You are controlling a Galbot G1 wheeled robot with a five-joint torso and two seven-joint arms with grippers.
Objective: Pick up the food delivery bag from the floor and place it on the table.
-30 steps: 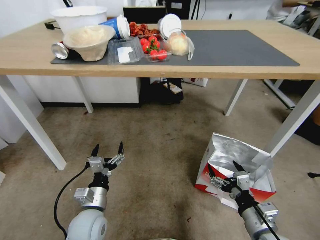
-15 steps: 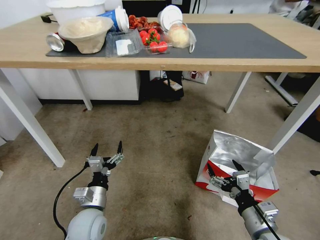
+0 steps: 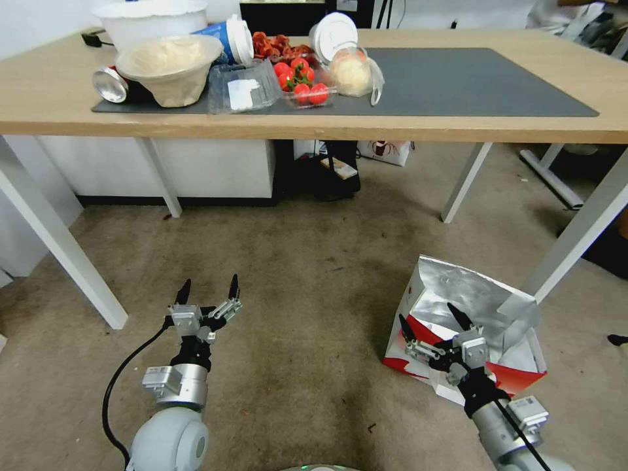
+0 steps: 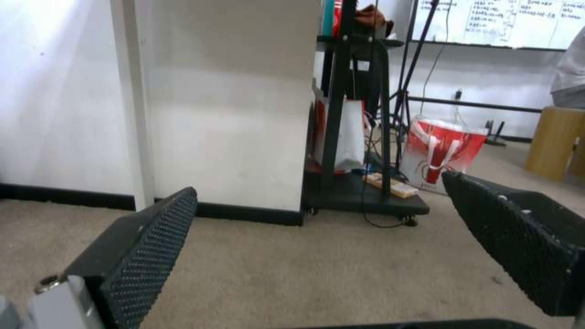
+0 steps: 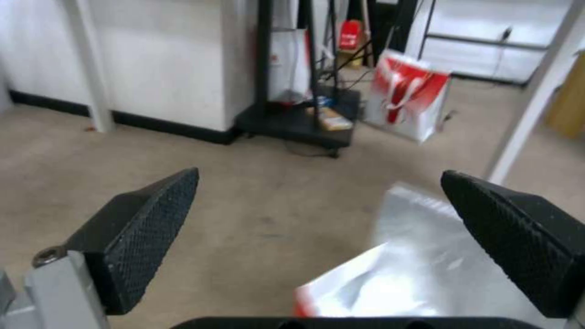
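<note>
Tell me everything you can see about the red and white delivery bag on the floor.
The boxy red-and-white insulated delivery bag stands on the beige carpet beside a white leg of the light-wood table. Its mouth gapes open, showing crinkled silver foil lining, with the far flap standing up. The outside is white with red print. The open right gripper hovers over its near rim, apparently not gripping it.

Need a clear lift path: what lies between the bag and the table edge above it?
In the head view, bare carpet and a white table leg lie between the food delivery bag and the table edge.
</note>
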